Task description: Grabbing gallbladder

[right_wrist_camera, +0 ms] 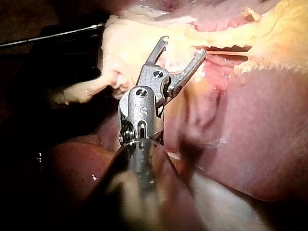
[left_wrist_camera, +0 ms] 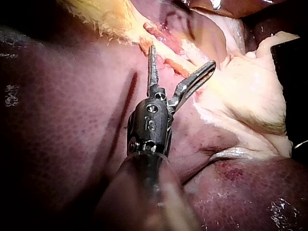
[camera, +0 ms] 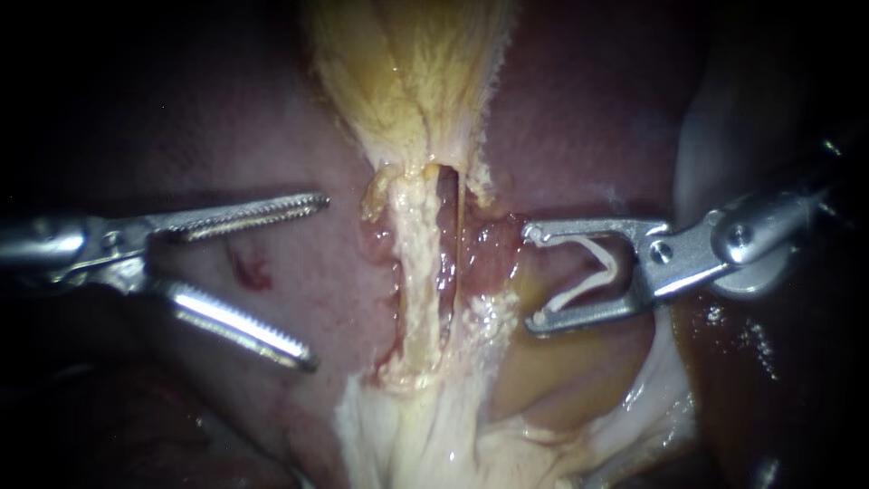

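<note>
Left instrument (camera: 317,281) over bare liver (camera: 561,118), toothed jaws spread wide, gripping nothing. Right instrument (camera: 532,279) jaws held apart, clamped on open white clip (camera: 612,268), tips just beside thin tube (camera: 460,231). Gallbladder (camera: 552,376) yellow, at top centre of endoscope view, above and between both instruments.

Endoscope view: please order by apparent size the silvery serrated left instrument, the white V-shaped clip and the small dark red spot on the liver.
Largest: silvery serrated left instrument.
Then: white V-shaped clip in the right instrument.
Smallest: small dark red spot on the liver.
Nearness to the camera makes true sizes unsure.
</note>
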`<state>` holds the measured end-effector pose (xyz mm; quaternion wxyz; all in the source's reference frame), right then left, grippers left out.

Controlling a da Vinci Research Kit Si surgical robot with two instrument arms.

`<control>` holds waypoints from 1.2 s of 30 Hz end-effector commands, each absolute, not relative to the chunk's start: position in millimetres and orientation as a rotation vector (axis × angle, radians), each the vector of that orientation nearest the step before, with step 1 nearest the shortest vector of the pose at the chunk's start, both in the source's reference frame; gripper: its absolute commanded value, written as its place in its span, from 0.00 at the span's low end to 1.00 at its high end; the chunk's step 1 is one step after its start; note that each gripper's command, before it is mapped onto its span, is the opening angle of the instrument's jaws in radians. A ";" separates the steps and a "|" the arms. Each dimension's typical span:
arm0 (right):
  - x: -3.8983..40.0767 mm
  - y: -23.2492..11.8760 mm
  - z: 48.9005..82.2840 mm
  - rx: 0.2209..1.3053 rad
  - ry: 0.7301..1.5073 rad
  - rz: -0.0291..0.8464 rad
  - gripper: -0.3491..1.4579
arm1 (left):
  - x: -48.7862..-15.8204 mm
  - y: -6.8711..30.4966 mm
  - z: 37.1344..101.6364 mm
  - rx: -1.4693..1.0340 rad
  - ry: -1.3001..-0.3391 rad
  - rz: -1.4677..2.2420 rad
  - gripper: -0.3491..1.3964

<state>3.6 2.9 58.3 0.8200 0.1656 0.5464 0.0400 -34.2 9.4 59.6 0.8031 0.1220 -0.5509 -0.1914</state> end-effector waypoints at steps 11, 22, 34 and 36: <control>3.6 2.9 58.3 0.353 1.163 0.085 0.47 | -34.6 10.1 60.4 0.240 -1.170 -0.432 0.82; 3.7 2.9 58.3 0.352 1.163 0.086 0.47 | -35.2 12.6 63.1 0.221 -1.134 -0.569 0.74; 3.7 2.9 58.3 0.352 1.163 0.086 0.47 | -37.4 13.3 65.0 0.234 -1.073 -0.695 0.61; 3.7 2.9 58.3 0.352 1.163 0.086 0.47 | -37.3 13.3 65.6 0.234 -1.064 -0.699 0.60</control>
